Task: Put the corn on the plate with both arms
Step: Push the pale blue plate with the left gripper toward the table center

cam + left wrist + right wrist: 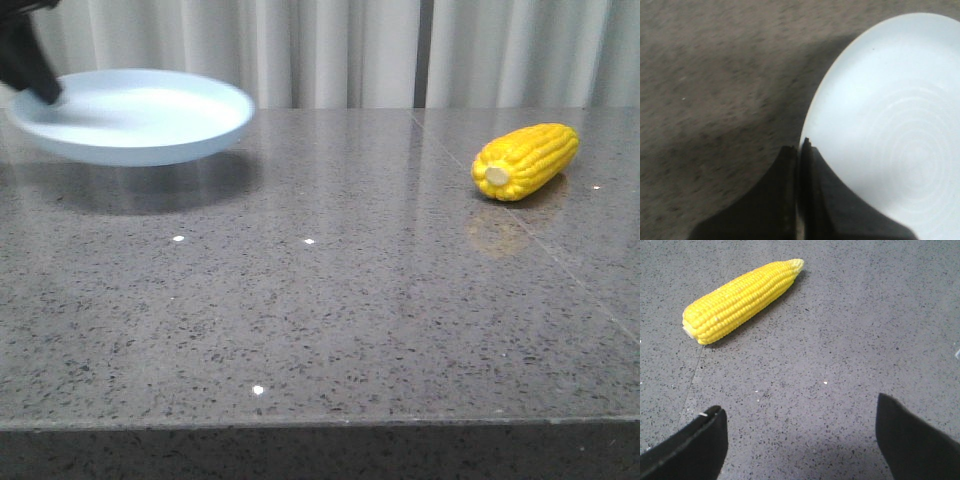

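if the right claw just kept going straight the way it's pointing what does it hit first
Probably the bare grey tabletop. The right claw is open and angled down at the counter, and the corn lies off to one side of its line, not between the fingers. Depth is hard to judge.

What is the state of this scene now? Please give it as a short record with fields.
plate: lifted off the table, shadow beneath it, empty
left claw: shut on the plate's rim
corn: lying on the table at the right, far from the plate
right claw: open, above the table, not touching the corn
table: grey speckled stone
task: corn not yet on plate
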Robot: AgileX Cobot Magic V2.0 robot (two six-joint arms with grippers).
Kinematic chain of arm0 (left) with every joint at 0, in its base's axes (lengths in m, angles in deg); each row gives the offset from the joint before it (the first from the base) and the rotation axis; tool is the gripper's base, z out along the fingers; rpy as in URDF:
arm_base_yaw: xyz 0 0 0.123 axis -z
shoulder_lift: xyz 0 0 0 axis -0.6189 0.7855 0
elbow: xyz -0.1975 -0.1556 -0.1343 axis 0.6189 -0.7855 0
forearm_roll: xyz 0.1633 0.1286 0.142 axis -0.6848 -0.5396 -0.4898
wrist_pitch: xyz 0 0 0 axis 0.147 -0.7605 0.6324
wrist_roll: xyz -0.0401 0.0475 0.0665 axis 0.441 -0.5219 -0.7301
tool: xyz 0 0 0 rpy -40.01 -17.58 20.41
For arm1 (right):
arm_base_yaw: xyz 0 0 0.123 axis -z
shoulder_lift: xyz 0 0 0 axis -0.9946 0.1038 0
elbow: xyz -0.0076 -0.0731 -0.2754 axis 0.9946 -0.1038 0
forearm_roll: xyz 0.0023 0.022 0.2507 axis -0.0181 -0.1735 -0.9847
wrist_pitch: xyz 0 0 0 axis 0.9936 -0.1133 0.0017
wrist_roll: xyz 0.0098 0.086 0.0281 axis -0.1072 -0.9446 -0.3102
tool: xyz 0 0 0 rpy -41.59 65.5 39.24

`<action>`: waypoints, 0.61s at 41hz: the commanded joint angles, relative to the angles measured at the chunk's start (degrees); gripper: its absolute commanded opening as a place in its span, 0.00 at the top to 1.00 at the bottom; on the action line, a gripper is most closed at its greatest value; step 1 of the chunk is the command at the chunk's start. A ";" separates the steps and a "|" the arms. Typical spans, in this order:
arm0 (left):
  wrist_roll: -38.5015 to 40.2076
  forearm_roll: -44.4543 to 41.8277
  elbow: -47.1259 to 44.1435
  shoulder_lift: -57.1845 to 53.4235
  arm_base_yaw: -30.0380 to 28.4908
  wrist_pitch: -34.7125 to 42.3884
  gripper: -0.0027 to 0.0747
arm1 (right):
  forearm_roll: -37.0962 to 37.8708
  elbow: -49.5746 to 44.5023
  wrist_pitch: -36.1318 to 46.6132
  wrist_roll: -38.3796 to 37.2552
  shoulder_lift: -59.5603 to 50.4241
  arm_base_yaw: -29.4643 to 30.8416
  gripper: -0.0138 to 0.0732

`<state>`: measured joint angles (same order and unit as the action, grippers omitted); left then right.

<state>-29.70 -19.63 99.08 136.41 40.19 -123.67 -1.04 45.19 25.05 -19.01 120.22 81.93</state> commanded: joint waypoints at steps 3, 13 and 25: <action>-0.13 2.88 3.36 -2.49 6.71 1.35 0.99 | 0.84 1.93 3.62 0.58 0.47 0.34 0.12; 4.10 2.78 3.49 0.25 15.98 6.22 0.99 | 0.84 1.93 3.62 0.58 0.47 0.34 0.12; 12.05 3.61 3.49 5.98 16.86 9.57 0.99 | 0.84 1.93 3.57 0.58 0.47 0.34 0.12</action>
<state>-19.22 -18.79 100.70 144.36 56.69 -116.84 -1.04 45.19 25.05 -19.01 120.22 81.93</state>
